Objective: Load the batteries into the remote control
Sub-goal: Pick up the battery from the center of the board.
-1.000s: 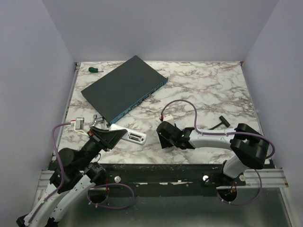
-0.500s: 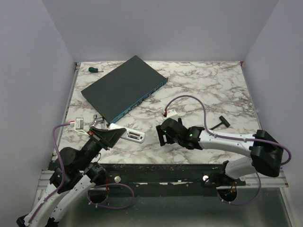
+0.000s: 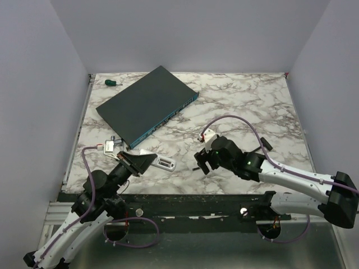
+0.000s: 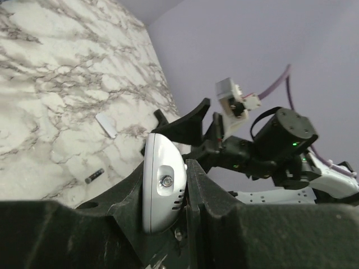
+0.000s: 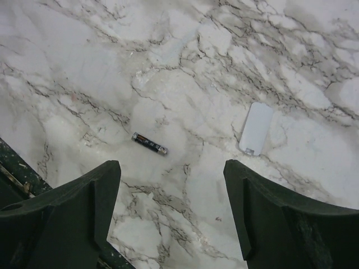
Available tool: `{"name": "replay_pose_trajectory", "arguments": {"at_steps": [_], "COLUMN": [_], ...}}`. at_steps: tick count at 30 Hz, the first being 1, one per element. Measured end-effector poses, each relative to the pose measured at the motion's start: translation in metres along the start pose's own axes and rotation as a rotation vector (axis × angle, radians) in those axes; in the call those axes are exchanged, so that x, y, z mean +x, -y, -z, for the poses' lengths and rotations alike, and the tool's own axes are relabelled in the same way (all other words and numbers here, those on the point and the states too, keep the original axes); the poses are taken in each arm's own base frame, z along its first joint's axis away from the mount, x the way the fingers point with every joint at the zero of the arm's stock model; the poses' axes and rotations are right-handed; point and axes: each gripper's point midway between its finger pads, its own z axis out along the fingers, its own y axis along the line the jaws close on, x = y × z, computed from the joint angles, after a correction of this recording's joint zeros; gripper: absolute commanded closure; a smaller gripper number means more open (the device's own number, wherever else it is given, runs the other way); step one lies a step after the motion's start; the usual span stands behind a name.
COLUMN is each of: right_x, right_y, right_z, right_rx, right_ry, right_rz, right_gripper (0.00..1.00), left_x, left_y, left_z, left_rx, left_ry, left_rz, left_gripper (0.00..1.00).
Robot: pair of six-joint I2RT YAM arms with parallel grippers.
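The left gripper (image 4: 166, 197) was clamped on the remote (image 4: 161, 168), with one finger pressed against each of its long sides. The handset was held up off the table (image 4: 50, 84). In the overhead view the remote (image 3: 164, 163) was seen sticking out of the left gripper (image 3: 147, 161) toward the right arm, over the near part of the table and just in front of the box (image 3: 147, 103). A small round part and a few slots were seen on the remote's end face. No print could be made out there.

The right gripper (image 5: 171, 168) was spread wide, with nothing between the fingers (image 5: 78, 213) and nothing touched. It was held above the table, pointed down. Below it one battery (image 5: 150, 144) was lying flat on the marble, nearer the left-hand finger in that view. A white cover (image 5: 256, 128) was also lying flat, apart from the battery and nearer the other finger. Overhead, the right gripper (image 3: 202, 163) was seen just right of the remote, not touching it.

The battery wrap was dark with a lighter end, and its lettering was too small to be read. No brand or label could be read on the remote, cover or box. The box front was seen only as a blue-green strip.

A screwdriver (image 3: 112, 82) with a green handle was lying at the far left corner, well apart from the rest.
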Motion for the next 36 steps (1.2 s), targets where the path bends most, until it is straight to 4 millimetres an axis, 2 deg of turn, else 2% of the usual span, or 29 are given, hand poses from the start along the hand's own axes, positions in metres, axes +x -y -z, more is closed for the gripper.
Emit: {"name": "replay_pose_trajectory", "arguments": {"at_steps": [3,6,12,17,22,24,28,32,36], "right_x": [-0.008,-0.010,-0.001,0.004,-0.001,-0.005,-0.017,-0.021,-0.018], "right_y": [0.003,-0.004,-0.019,-0.030,-0.035,-0.036,-0.038,-0.038,-0.037], "right_z": [0.005,0.010,0.016,0.021,0.025,0.027,0.034,0.040,0.044], "right_rx": [-0.021,-0.083,-0.198,-0.278,-0.311,-0.316,-0.318,-0.318,-0.315], "right_ry": [0.031,0.041,0.001,-0.008,0.018,0.037,0.101,0.145,0.172], "right_rz": [0.076,0.155,0.246,0.284,0.288,0.286,0.261,0.239,0.216], "right_gripper": [0.16,0.16,0.17,0.17,0.19,0.19,0.19,0.18,0.18], "left_x": [0.012,0.017,0.019,0.027,0.034,0.034,0.029,0.025,0.027], "left_y": [-0.018,-0.025,-0.025,-0.018,0.002,0.017,0.063,0.100,0.121], "left_z": [-0.005,-0.007,-0.007,-0.004,0.002,0.008,0.027,0.048,0.064], "left_rx": [-0.031,-0.043,-0.031,0.026,0.149,0.218,0.407,0.570,0.692], "left_ry": [-0.021,-0.033,-0.042,-0.089,-0.146,-0.165,-0.188,-0.197,-0.212], "left_rz": [0.004,0.007,-0.007,-0.095,-0.227,-0.281,-0.381,-0.444,-0.487], "left_gripper": [1.00,1.00,1.00,1.00,1.00,1.00,1.00,1.00,1.00]}}
